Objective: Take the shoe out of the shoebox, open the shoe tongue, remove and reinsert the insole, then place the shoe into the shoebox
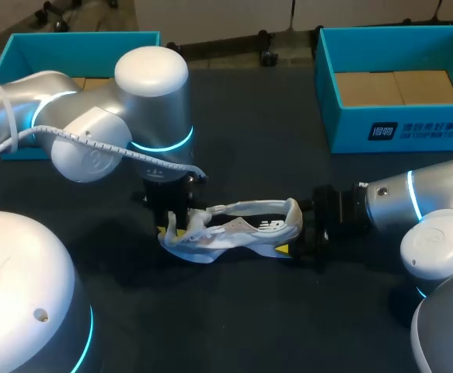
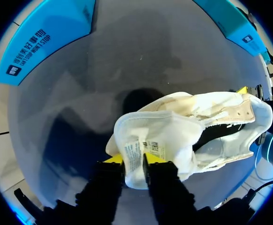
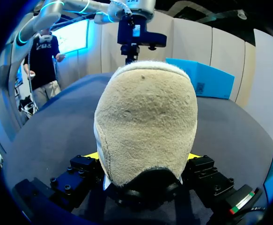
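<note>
A white shoe is lying lengthwise, left to right, in the middle of the dark surface, outside both boxes; whether its sole is touching the surface cannot be told. The left arm is coming down over the shoe's left end. Its left jaws are standing nearly closed, pinching the edge of the pulled-up tongue from both sides, with the yellow fingertips pressing against the fabric. The right arm is reaching in at a downward slant from the right, and the right jaws are standing wide, clamping the heel between their two yellow tips. A blue shoebox is standing at the far right, well apart from the shoe. A second blue box is sitting at the far left, partly behind the left arm.
</note>
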Action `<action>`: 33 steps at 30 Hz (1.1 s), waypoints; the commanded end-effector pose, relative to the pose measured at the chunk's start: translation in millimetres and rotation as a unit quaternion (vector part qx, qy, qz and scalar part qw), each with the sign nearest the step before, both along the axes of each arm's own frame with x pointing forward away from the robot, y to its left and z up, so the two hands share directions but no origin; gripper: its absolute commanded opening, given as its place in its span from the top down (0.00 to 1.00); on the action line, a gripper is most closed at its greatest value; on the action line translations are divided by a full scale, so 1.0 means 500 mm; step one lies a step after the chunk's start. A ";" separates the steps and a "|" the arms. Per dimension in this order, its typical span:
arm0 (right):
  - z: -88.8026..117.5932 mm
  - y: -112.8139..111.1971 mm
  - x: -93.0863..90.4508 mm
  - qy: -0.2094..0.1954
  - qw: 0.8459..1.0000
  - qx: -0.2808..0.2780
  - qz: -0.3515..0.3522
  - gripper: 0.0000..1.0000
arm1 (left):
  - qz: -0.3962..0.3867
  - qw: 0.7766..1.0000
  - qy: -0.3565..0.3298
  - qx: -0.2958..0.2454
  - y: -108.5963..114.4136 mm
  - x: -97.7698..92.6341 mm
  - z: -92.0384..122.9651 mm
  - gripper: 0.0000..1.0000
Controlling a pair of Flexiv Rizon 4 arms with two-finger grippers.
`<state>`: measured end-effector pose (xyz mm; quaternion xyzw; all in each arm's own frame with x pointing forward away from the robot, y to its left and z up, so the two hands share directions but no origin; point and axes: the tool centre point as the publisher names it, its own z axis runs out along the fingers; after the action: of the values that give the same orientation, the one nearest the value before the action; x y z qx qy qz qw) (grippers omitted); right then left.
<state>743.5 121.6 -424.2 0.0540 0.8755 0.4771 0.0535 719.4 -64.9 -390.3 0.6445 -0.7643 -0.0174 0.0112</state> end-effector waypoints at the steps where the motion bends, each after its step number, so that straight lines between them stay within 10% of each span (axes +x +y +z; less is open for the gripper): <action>1: -0.004 0.003 0.000 0.000 1.000 -0.002 -0.001 1.00 | 0.002 1.000 -0.005 -0.015 0.024 0.000 0.011 0.25; 10: -0.004 0.003 0.000 0.000 1.000 -0.002 -0.001 1.00 | -0.047 0.998 -0.022 -0.040 0.031 0.015 0.066 0.00; 20: -0.004 0.003 0.000 0.000 1.000 -0.002 -0.001 1.00 | -0.262 0.962 -0.046 -0.061 -0.006 0.041 0.139 0.00; 30: -0.004 0.003 0.000 0.000 1.000 -0.002 -0.001 1.00 | -0.513 0.853 -0.073 -0.058 -0.034 0.077 0.207 0.00; 33: -0.004 0.003 0.000 0.000 1.000 -0.002 -0.001 1.00 | -0.565 0.820 -0.078 -0.052 -0.042 0.085 0.233 0.24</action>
<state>743.4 121.5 -424.8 0.0544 0.8757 0.4768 0.0538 759.5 -84.5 -287.1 0.2936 -0.9531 0.0730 -0.0034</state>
